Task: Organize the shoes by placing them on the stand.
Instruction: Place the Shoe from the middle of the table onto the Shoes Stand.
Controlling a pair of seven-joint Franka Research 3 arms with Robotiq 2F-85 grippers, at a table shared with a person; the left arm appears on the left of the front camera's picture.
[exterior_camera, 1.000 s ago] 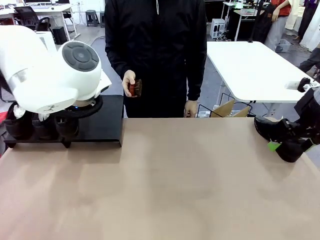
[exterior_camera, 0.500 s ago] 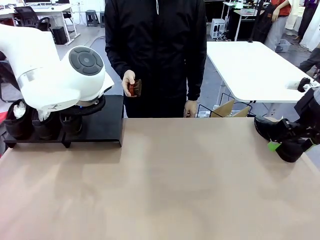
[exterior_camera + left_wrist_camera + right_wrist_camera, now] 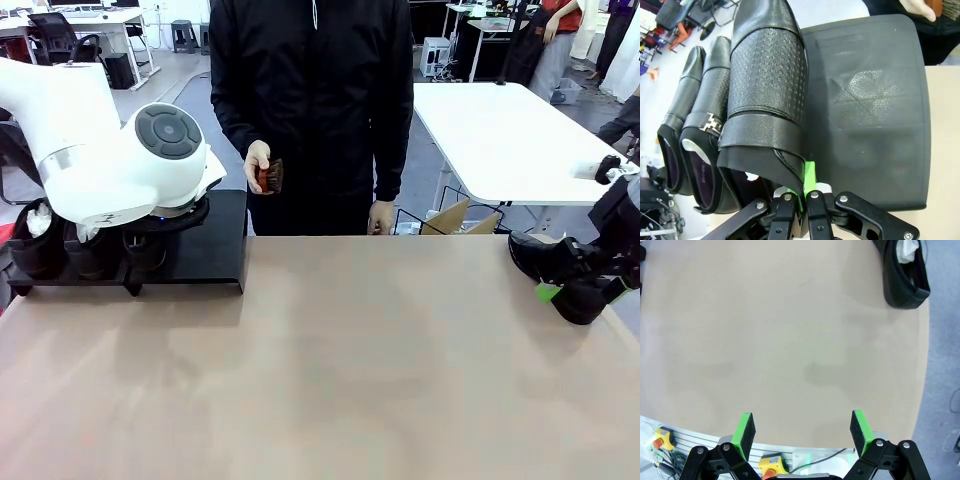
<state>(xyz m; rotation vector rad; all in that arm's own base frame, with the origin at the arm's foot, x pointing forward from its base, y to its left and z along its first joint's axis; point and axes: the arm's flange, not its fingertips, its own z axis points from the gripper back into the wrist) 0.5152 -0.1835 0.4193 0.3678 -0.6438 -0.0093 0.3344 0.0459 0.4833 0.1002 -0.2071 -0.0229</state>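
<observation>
In the left wrist view my left gripper (image 3: 802, 187) is shut on the heel rim of a black shoe (image 3: 767, 75) with a textured upper. This shoe is at the black stand (image 3: 875, 110), beside two more shoes (image 3: 702, 125) standing in a row. From the front, the held shoe (image 3: 142, 252) hangs under my left wrist, third in the row on the stand (image 3: 215, 250). A fourth shoe (image 3: 904, 275) with white paper inside lies at the table's right edge. My right gripper (image 3: 802, 432) is open, with nothing between its fingers, and stands near that shoe (image 3: 530, 255).
A person in black stands at the far side, holding a small brown brush (image 3: 270, 176). The right half of the stand is bare. The tan table top (image 3: 330, 360) lies wide between the arms. A white table (image 3: 500, 130) stands behind on the right.
My left arm has shifted slightly to the right over the stand with the shoe in its grip. The right arm and the person have not moved.
</observation>
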